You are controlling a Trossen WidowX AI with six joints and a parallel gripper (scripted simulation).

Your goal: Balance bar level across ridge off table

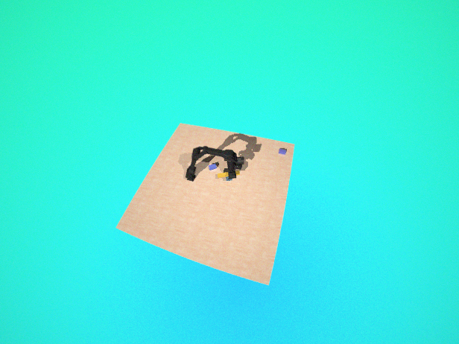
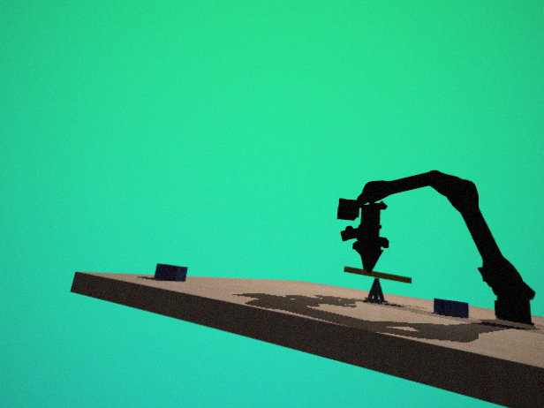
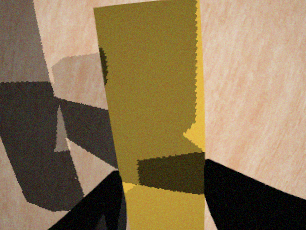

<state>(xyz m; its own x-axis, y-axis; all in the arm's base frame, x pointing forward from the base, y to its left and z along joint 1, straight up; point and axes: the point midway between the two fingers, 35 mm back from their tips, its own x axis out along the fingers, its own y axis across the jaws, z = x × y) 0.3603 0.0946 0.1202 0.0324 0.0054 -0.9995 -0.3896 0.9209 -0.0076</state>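
Wrist view, nearest first: the yellow bar (image 3: 156, 128) fills the middle of the frame, running away from the camera, with the dark fingers pressed against its two long sides low in the picture. Jaws narrow, clamped on the bar. Wood-grain table (image 3: 260, 62) shows beyond and to both sides of the bar, crossed by grey shadow on the left.

Exterior view, taking the ridge (image 2: 375, 291) as landmark: a small dark wedge standing on the table (image 2: 247, 305), point upward. Directly above it, the bar (image 2: 377, 275) is held in the gripper (image 2: 370, 268), which points straight down from the arm (image 2: 459, 199). The bar sits at the ridge's tip; whether it touches cannot be told. It tilts slightly in this view, the end toward the arm's base lower, and both ends are off the table. The grip is left of the bar's middle as seen here, with more length showing on the base side.

Beside the ridge toward the arm's base, a dark blue block (image 2: 450, 307) rests on the table. Well apart from the ridge the other way, near the far edge, a second blue block (image 2: 170, 272).

Top view: bar (image 1: 223, 174) under the gripper (image 1: 232, 173), one block (image 1: 212, 167) just beside, the other (image 1: 282, 151) at the table corner.
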